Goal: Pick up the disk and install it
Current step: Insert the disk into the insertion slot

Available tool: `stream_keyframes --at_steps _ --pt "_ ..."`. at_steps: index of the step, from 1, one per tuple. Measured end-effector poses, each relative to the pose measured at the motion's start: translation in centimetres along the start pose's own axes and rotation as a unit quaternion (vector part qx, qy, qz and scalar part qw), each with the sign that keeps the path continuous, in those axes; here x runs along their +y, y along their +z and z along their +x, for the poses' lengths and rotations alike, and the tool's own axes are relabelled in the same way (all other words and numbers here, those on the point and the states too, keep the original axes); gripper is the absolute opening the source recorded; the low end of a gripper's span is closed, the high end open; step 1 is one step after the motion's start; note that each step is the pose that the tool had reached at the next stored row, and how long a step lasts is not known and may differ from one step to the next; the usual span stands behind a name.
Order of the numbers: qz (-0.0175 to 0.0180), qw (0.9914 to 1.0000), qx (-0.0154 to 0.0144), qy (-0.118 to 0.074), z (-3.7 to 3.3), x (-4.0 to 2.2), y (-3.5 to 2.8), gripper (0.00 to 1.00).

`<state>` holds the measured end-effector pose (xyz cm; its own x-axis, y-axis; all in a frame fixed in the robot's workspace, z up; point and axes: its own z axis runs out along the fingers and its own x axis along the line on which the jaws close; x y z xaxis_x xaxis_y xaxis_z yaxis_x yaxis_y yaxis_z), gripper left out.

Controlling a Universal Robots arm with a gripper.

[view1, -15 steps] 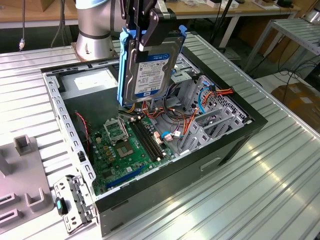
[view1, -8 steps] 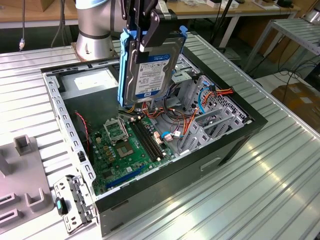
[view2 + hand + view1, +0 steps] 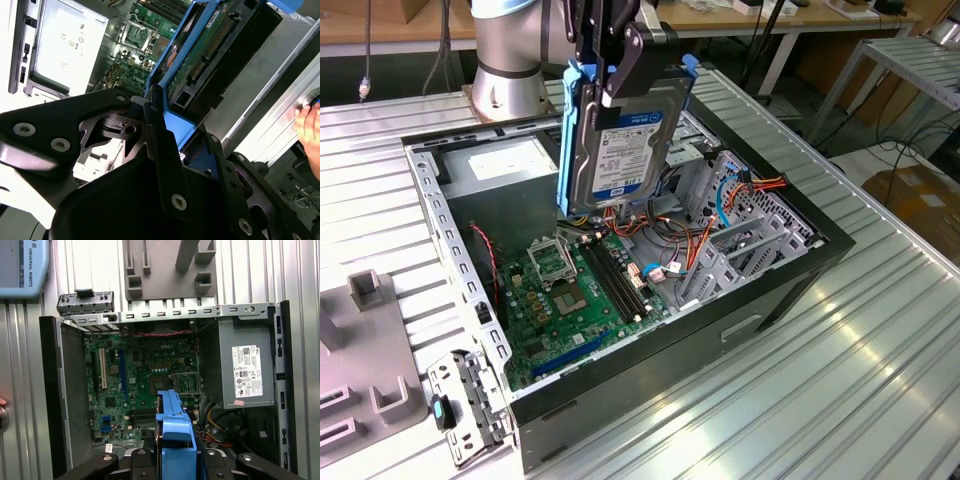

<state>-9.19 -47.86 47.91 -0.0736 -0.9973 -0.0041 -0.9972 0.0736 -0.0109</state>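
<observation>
The ribbed metal table (image 3: 860,380) carries the open computer case (image 3: 770,295), which lies on its side with its open face up so you can reach its insides from above. A grey fixture (image 3: 370,340) sits at the table's edge on the exterior view's left, well apart from the work.

On the case floor, the motherboard (image 3: 570,300) covers the near half and the power supply (image 3: 500,165) fills the far corner. The grey drive cage (image 3: 740,240) lines the case's edge on the exterior view's right. You may judge that the disk belongs there.

The disk (image 3: 620,140) hangs on end above the middle of the case, clear of the board, probably so that it can go in edge-first. Your gripper (image 3: 608,70) has its fingers clamped hard on the disk's upper end, against the flat faces.

Orange and red cables (image 3: 695,245) sprawl between the board and the cage and could snag. In the second wrist view a person's hand (image 3: 309,125) rests by the table, to one side of the disk, so watch for it.
</observation>
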Motion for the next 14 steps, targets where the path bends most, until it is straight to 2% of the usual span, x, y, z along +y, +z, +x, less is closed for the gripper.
stream_keyframes --at_steps 9,14 --pt "0.0000 1.00000 0.0000 0.000 0.15 -0.02 0.00 0.37" --pt "0.0000 1.00000 0.0000 0.000 0.12 -0.31 0.00 0.37"
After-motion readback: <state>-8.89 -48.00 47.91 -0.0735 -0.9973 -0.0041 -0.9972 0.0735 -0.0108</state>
